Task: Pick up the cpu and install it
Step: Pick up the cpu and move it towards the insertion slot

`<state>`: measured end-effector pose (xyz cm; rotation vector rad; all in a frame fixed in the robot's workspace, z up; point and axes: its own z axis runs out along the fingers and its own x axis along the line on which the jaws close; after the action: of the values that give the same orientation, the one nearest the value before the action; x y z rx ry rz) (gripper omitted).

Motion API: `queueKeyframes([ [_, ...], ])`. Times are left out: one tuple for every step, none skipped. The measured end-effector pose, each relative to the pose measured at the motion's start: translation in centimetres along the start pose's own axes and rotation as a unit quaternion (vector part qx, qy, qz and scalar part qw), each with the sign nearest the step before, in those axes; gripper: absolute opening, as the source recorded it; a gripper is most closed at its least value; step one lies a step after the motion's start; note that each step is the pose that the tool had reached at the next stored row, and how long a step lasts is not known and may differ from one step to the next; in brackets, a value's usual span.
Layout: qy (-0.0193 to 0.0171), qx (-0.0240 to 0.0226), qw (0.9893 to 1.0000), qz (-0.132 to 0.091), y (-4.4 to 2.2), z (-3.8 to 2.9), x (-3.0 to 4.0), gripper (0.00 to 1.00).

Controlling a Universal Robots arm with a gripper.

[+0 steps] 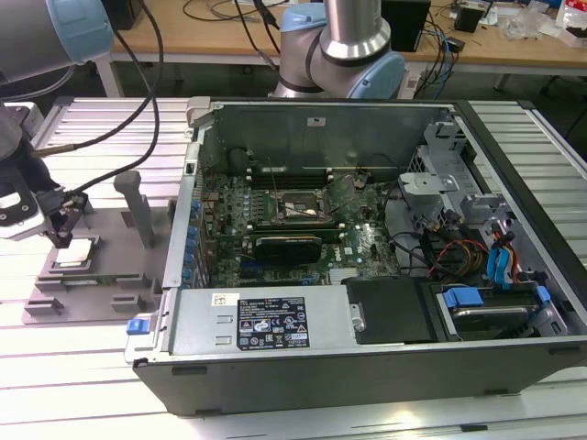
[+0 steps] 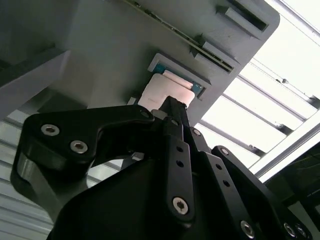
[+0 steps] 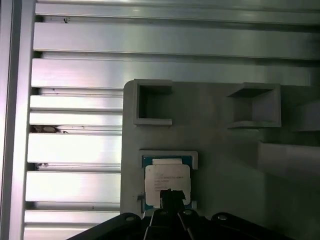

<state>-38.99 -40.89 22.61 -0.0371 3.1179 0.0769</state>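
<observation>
Black jointed gripper (image 2: 170, 103), tips clenched together and grasping nothing, hangs just above the small square silver-grey metal cpu (image 3: 166, 176). That cpu lies flat in a pocket of the grey plastic fixture block (image 3: 225, 170).

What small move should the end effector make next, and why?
Probably opening the fingers in place, so they can go around the cpu. In the first wrist view the tip of the end effector overlaps the cpu's edge, and the cpu lies flat in the recess of the grey fixture, not yet lifted. Whether they already touch, I cannot tell.
</observation>
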Motion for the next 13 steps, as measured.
queueKeyframes([
  [0.0000,0.0000,1.0000,0.000,0.00,0.00,0.00,0.11],
  [0.0000,0.0000,1.0000,0.000,0.00,0.00,0.00,0.11],
  [0.0000,0.0000,1.0000,-0.001,0.00,0.00,0.00,0.42],
  [0.0000,0.0000,1.0000,-0.001,0.00,0.00,0.00,0.42],
  [0.0000,0.0000,1.0000,-0.001,0.00,0.00,0.00,0.54],
  [0.0000,0.0000,1.0000,-0.001,0.00,0.00,0.00,0.66],
  [0.0000,0.0000,1.0000,-0.001,0.00,0.00,0.00,0.66],
  [0.0000,0.0000,1.0000,-0.001,0.00,0.00,0.00,0.66],
  [0.0000,0.0000,1.0000,-0.001,0.00,0.00,0.00,0.66],
  [0.0000,0.0000,1.0000,-0.001,0.00,0.00,0.00,0.66],
  [0.0001,0.0000,1.0000,-0.001,0.00,0.01,0.00,0.66],
  [-0.0001,-0.0002,1.0000,-0.001,0.00,0.09,0.00,0.66],
  [0.0000,0.0000,1.0000,-0.001,-0.01,0.24,0.00,0.66],
])
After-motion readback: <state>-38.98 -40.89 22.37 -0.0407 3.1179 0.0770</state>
